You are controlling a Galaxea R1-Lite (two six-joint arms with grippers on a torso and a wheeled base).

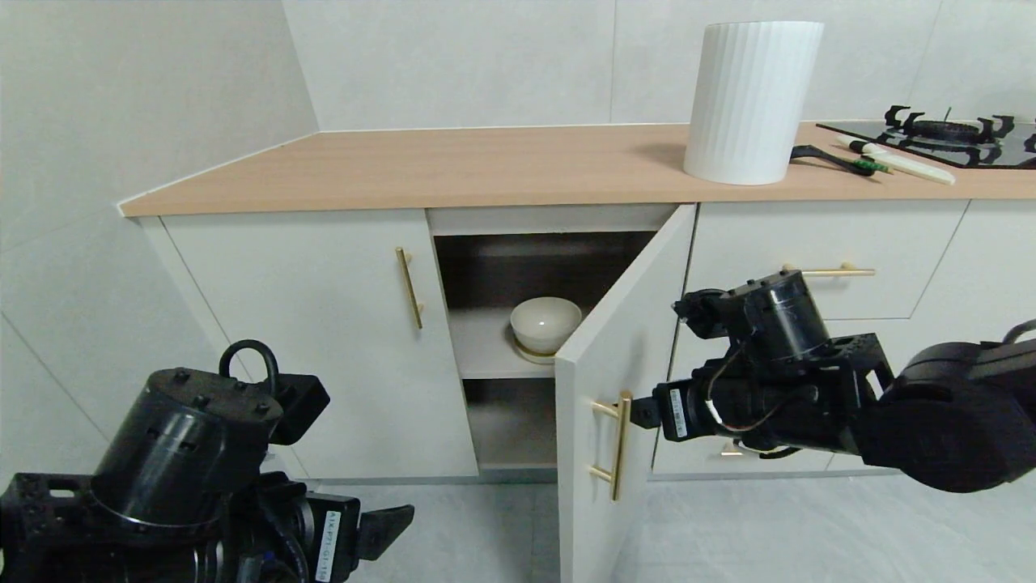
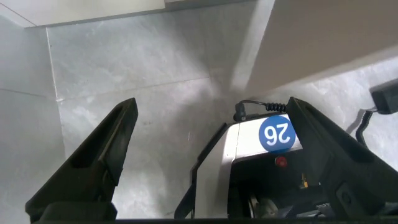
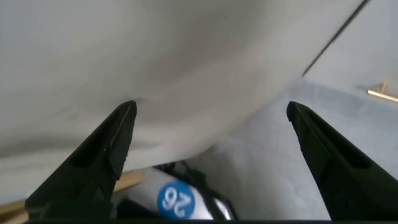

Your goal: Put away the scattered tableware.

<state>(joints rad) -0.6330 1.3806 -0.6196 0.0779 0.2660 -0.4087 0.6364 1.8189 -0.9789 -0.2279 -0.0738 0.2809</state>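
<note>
A white bowl sits on a small plate on the upper shelf inside the open cabinet. The cabinet door stands swung out, with a gold handle on its outer face. My right gripper is level with the top of that handle and close to the door; in its wrist view the fingers stand wide apart, the gripper open against the pale door panel, and a bit of the gold handle shows beside them. My left gripper hangs low in front of the shut left door, open over the floor.
On the wooden countertop stands a tall white ribbed container. To its right lie a black utensil and a white-handled one, beside a gas stove. Shut drawers with gold handles are behind my right arm.
</note>
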